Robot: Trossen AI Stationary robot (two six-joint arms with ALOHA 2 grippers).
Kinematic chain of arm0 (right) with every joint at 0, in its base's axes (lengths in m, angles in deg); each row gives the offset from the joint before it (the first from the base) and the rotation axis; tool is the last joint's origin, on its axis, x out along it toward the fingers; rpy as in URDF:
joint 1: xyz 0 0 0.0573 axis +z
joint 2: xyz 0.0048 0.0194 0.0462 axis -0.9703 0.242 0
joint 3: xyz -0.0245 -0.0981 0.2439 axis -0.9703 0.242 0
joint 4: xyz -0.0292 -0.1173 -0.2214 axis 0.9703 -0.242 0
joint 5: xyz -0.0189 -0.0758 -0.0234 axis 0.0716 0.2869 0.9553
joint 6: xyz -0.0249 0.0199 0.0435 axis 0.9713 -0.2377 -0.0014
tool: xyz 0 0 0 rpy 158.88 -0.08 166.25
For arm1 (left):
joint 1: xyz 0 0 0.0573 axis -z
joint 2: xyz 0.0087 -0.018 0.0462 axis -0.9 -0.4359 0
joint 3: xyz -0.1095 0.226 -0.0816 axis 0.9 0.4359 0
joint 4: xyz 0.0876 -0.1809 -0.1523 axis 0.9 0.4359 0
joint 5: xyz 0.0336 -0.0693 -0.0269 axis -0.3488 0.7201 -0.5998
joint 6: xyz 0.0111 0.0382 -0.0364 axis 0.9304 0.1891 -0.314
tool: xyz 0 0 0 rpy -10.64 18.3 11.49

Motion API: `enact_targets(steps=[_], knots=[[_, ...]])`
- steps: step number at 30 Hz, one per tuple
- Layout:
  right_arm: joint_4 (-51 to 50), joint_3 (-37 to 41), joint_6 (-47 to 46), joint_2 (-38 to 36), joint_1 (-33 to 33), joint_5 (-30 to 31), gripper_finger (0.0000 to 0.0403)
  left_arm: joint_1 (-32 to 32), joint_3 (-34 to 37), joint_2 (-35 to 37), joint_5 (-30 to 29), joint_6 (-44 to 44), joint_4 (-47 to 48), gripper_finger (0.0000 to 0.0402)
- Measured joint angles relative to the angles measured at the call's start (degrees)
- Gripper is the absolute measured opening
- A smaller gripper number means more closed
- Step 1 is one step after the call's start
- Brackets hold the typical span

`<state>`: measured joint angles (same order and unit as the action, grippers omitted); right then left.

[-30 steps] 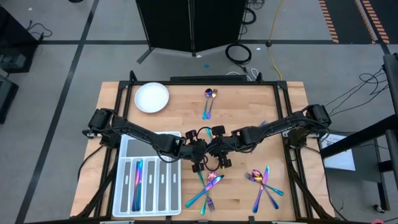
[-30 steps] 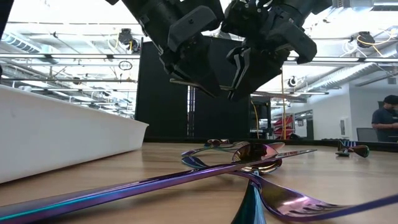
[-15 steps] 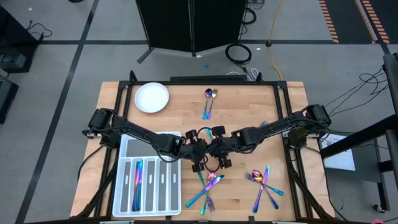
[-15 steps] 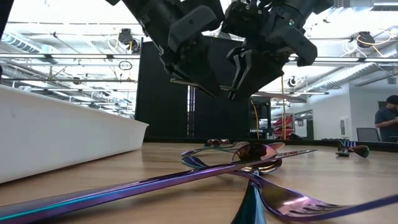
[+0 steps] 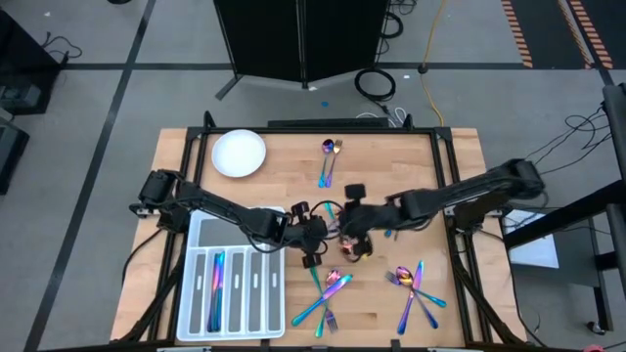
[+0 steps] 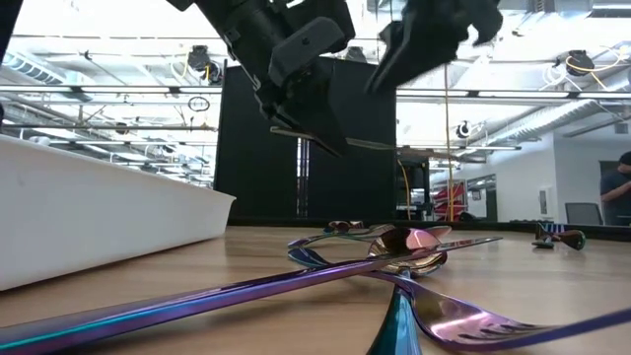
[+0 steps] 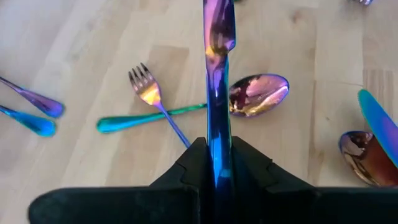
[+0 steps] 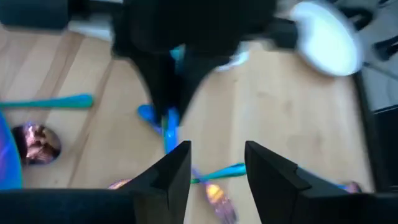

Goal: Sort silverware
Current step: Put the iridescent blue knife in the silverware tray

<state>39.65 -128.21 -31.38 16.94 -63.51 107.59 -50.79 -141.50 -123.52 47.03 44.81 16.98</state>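
My left gripper (image 7: 217,148) hovers over the table's middle (image 5: 319,235), shut on a slim iridescent knife (image 7: 217,68). The knife sticks forward out of the gripper, above a fork (image 7: 149,96) and a spoon (image 7: 258,94) that lie on the wood. My right gripper (image 8: 214,167) is open with nothing between its fingers. It hangs just right of the left one (image 5: 354,240) and higher up. More silverware lies in a heap at the near middle (image 5: 328,293), in another at the near right (image 5: 416,288), and as a pair at the far middle (image 5: 330,161). My left gripper pinches the knife near one end (image 7: 217,158) between its two fingers. The knife lies along the fingers and juts straight out ahead of them. In the low view the knife (image 6: 370,144) hangs about level, clear of the table.
A translucent white compartment tray (image 5: 196,235) sits at the near left, with two iridescent pieces in a slot (image 5: 216,284). A white round plate (image 5: 239,154) rests at the far left. Bare wood lies between the far pair and the grippers.
My right gripper has opened, let go of the knife and drawn away from it, rising. My left gripper has stayed where it was, still shut on the knife, which has not dropped.
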Motion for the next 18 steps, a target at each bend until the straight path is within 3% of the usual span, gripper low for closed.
enact_targets(steps=[3, 7, 12, 18], knots=[[-0.33, 2.80, -2.08, -6.22, -0.06, 0.71, 0.0141, 0.00, 0.00, 1.14, 0.09, -3.53, 2.79, 0.0050], [2.61, 11.28, -6.55, -16.00, 0.26, 1.58, 0.0141, 0.08, 0.00, 4.85, -0.29, -14.44, 9.80, 0.0050], [15.62, 22.59, -5.83, -26.95, 0.41, 1.77, 0.0141, 2.99, 0.00, 11.35, -2.90, -35.51, 24.35, 0.0050], [17.30, 24.63, -5.12, -35.12, 0.38, 1.74, 0.0142, 13.33, 0.00, 16.89, -11.80, -65.59, 42.72, 0.0050]])
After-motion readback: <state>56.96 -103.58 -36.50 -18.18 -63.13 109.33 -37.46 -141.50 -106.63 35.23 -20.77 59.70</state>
